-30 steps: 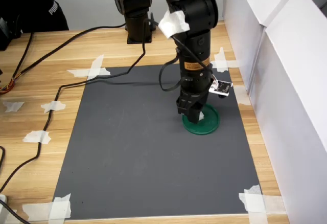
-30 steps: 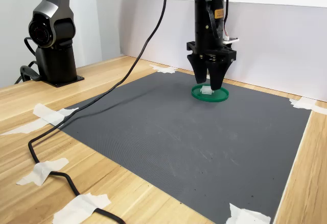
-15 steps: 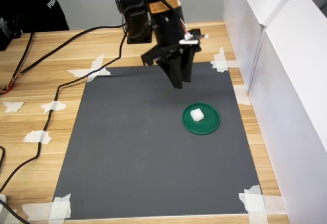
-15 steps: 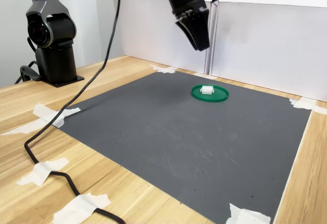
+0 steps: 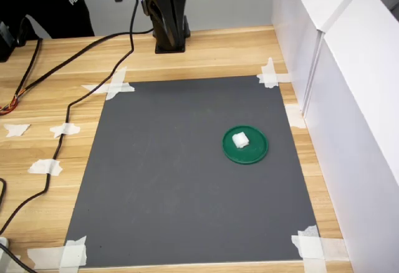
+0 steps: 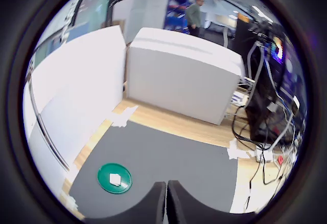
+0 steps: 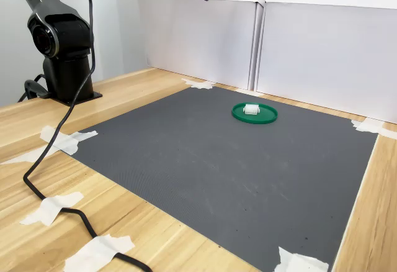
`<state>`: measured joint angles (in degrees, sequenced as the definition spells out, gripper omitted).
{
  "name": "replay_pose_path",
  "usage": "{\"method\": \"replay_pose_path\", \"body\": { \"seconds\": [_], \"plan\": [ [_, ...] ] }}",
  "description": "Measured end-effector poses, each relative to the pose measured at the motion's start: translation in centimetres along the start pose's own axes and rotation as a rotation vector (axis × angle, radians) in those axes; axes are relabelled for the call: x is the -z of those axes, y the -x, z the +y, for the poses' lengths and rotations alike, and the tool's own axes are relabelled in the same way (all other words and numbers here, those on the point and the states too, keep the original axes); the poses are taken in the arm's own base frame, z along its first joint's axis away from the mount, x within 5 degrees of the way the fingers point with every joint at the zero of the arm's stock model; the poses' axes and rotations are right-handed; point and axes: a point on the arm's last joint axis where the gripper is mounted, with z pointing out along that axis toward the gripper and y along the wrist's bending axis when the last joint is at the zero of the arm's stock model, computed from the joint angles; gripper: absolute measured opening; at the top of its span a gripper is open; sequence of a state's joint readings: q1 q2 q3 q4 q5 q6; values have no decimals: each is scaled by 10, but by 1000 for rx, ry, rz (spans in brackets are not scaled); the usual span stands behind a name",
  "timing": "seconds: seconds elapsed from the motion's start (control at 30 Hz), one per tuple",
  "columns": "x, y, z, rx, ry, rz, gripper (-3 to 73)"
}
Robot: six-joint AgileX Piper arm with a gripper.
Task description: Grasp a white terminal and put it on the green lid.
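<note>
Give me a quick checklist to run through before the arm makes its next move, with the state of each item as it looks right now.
1. White terminal resting on the green lid: ok, seen in both exterior views.
2. Terminal inside the lid's rim, not hanging over: ok; it sits off-centre, toward the first exterior view's left.
3. Gripper free of the terminal: ok; in the wrist view the fingers are closed together with nothing between them.
4. Arm high above the lid: ok; only the gripper tip shows at the top of the second exterior view.
5. Grey mat has no other loose parts: ok.
6. Black cable off the mat: ok; it lies on the wooden table.
</note>
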<state>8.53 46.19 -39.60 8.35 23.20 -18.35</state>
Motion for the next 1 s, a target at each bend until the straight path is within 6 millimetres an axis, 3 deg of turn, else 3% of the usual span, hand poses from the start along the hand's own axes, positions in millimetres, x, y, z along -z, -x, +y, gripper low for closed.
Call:
{"method": "replay_pose_path", "body": {
  "seconds": [0.27, 0.5, 0.83, 1.0],
  "plan": [
    [41, -58, 6, -156, -68, -53, -16],
    [58, -99, 11, -191, -145, -27, -16],
    [55, -139, 19, -207, -168, -4, -16],
    [63, -142, 21, -194, -182, -88, -16]
  ]
}}
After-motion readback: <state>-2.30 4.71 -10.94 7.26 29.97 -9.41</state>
